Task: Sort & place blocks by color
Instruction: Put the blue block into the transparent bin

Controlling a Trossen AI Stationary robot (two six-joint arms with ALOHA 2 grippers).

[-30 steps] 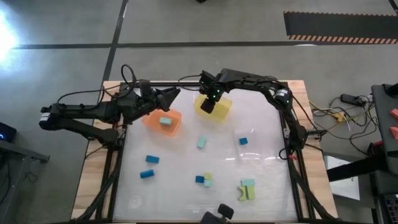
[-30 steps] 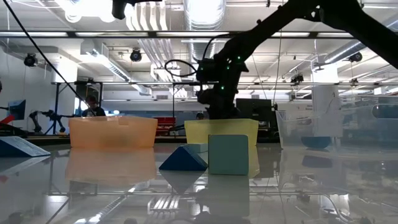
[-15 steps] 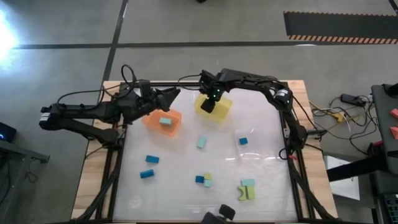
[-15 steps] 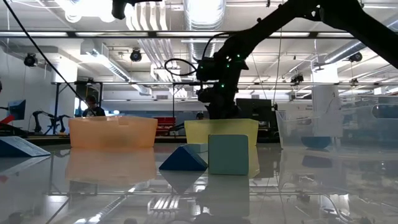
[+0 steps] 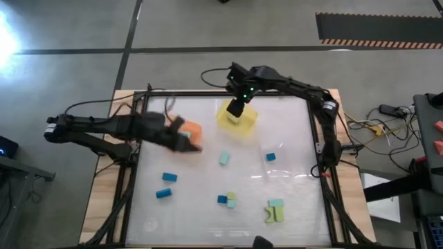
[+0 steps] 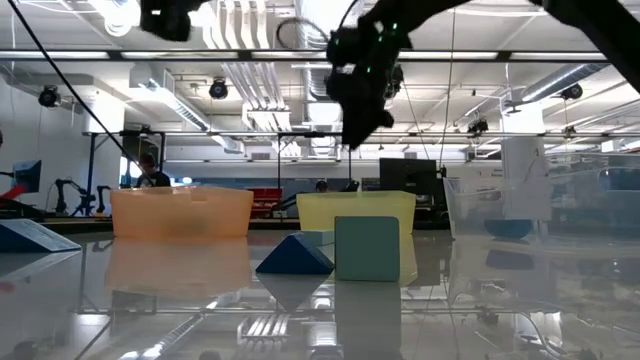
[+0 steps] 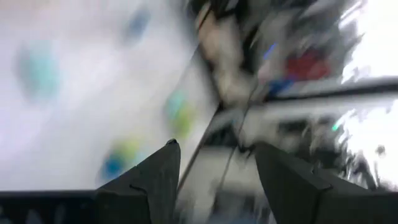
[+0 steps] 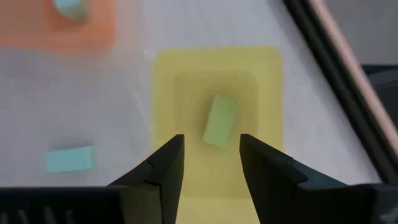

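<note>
Right fingers (image 8: 211,165) apart above yellow-green block (image 8: 220,121).

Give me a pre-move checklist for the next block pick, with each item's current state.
1. Right hand empty, fingers apart: ok.
2. Yellow-green block lying inside the yellow bin: ok.
3. Right hand raised above the yellow bin's rim: ok.
4. Left hand away from the orange bin: not ok, it is over the bin.
5. Left hand empty: ok, nothing between its fingers in the left wrist view.
6. Mint block on the table free to reach: ok.
</note>
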